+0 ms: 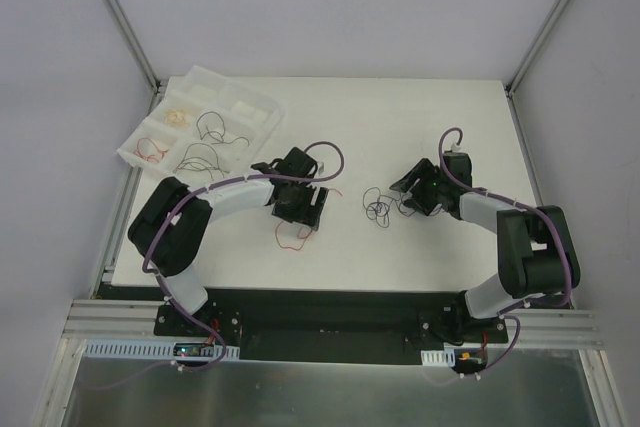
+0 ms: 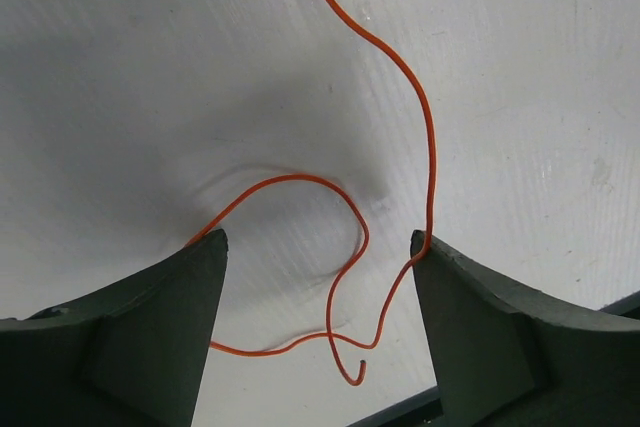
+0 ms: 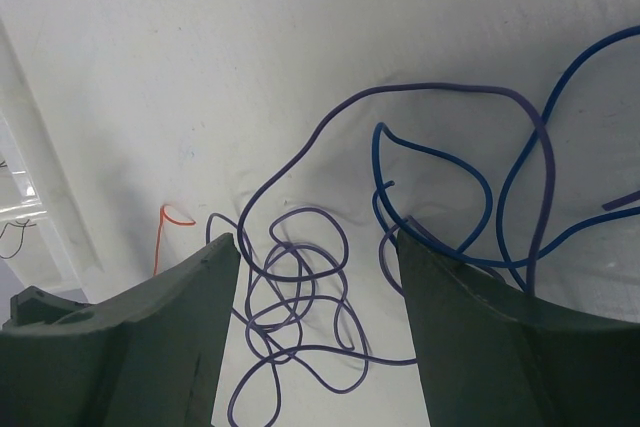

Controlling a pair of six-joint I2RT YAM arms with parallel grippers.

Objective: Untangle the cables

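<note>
While both arms hang low over the white desk (image 1: 400,127), neither one's actually got hold of anything. Left pincer (image 2: 318,242) is spread wide, with a loose orange cable (image 2: 432,147) curling on the desk between its fingers and running right up against one fingertip. Right pincer (image 3: 315,237) is wide apart too, sitting over a knot of thin purple cables (image 3: 300,287), and a blue cable (image 3: 480,187) loops just beside that knot near the other finger. Top view puts the knot mid-desk, apart from the orange one. Some black and red cables (image 1: 200,155) lie in the white divided tray (image 1: 205,82) at the far left corner.
</note>
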